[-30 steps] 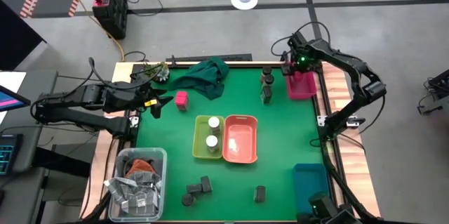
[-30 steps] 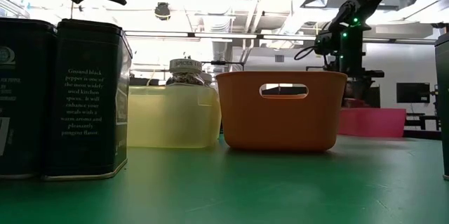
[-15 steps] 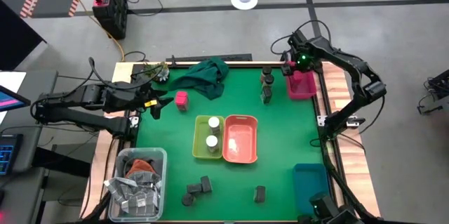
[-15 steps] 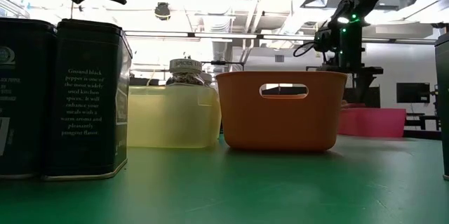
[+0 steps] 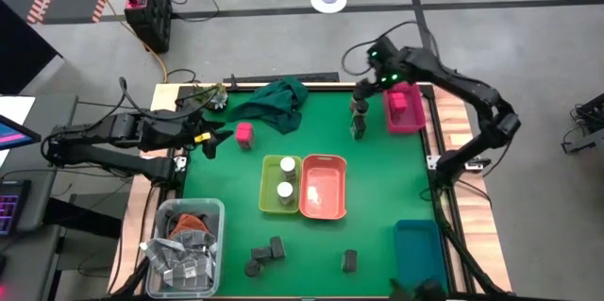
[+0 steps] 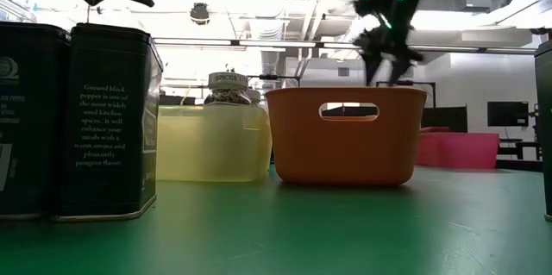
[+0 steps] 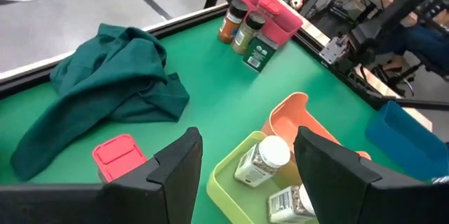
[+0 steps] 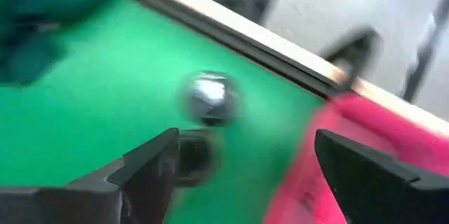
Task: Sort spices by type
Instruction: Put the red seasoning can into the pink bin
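Two jars next in line, pink pack dropped

Right gripper (image 5: pixel 366 82) has left the pink bin (image 5: pixel 406 112) since a sec ago and swung over twd the jar pair (image 5: pixel 359 110) just beside that bin, on its inner side. A pink pack (image 5: pixel 400 100) now lies in the bin where the gripper had been hanging, so that drop looks done & the pink type has its home. Fingers spread wide, nothing between them in the right wrist view; a shiny jar lid (image 8: pixel 208 97) shows ahead of the open gap, blurred.

Rel. to pink bin:
- jar pair: just beside it, upright, gripper roughly above them, not touching as far as I can tell
- 2nd pink pack (image 5: pixel 244 134): well apart, across the mat, near the green cloth (image 5: pixel 280 101)
- yellow bin (image 5: pixel 279 184) w/ two white-topped jars (image 5: pixel 286 163), and empty orange bin (image 5: pixel 323 186): mid-mat, closer in
- dark grey packs (image 5: pixel 267 252): far end, near front edge

Left gripper (image 5: pixel 212 138) hangs just beside the 2nd pink pack, fingers part open, empty.

Judgement: next is prob. a jar pick by the right arm; dark packs and the 2nd pink pack not yet sorted.
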Robot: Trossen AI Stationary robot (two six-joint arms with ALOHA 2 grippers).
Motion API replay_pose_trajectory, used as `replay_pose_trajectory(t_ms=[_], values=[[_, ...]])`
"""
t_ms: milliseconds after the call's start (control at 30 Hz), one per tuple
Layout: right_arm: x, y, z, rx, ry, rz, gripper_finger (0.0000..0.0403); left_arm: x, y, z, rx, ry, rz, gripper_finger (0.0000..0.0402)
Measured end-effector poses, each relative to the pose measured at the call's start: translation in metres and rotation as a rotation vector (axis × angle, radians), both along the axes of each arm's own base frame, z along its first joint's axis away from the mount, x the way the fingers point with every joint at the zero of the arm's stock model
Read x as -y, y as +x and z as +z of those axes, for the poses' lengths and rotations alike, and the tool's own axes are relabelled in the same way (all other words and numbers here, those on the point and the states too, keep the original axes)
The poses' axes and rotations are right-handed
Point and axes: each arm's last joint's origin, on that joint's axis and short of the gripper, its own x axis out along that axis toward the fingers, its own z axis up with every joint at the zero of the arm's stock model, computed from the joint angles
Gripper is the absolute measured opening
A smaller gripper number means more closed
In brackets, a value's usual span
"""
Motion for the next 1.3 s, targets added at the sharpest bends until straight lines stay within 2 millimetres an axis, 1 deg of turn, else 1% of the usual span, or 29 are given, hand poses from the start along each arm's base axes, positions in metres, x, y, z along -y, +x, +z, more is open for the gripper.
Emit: replay_pose_trajectory(t_ms=[133, 233, 400, 533, 667, 800, 933, 1067, 1167, 1300], values=[[-0.031, 0.032, 0.021, 0.052, -0.087, 0.113, 0.0352, -0.001, 0.003, -0.004, -0.018, -0.041, 0.060, 0.0214], [-0.049, 0.049, 0.035, 0.134, -0.125, 0.129, 0.0352, -0.006, 0.011, -0.013, -0.104, -0.048, 0.110, 0.0214], [-0.081, 0.067, 0.056, 0.223, -0.185, 0.122, 0.0352, -0.020, 0.038, -0.035, -0.300, -0.080, 0.167, 0.0214], [-0.106, 0.077, 0.067, 0.286, -0.180, 0.153, 0.0352, -0.034, 0.056, -0.050, -0.417, -0.104, 0.156, 0.0216], [-0.133, 0.084, 0.068, 0.321, -0.173, 0.148, 0.0352, -0.046, 0.067, -0.063, -0.498, -0.141, 0.139, 0.0235], [-0.166, 0.092, 0.067, 0.352, -0.171, 0.158, 0.0352, -0.055, 0.073, -0.072, -0.549, -0.168, 0.155, 0.0273], [-0.195, 0.096, 0.065, 0.380, -0.164, 0.159, 0.0352, -0.062, 0.076, -0.077, -0.571, -0.180, 0.182, 0.0314], [-0.219, 0.100, 0.062, 0.409, -0.143, 0.157, 0.0352, -0.069, 0.079, -0.080, -0.576, -0.177, 0.193, 0.0343], [-0.232, 0.103, 0.058, 0.413, -0.129, 0.174, 0.0352, -0.072, 0.081, -0.081, -0.568, -0.180, 0.199, 0.0353], [-0.234, 0.103, 0.057, 0.411, -0.134, 0.189, 0.0352, -0.074, 0.081, -0.094, -0.539, -0.215, 0.214, 0.0355]])
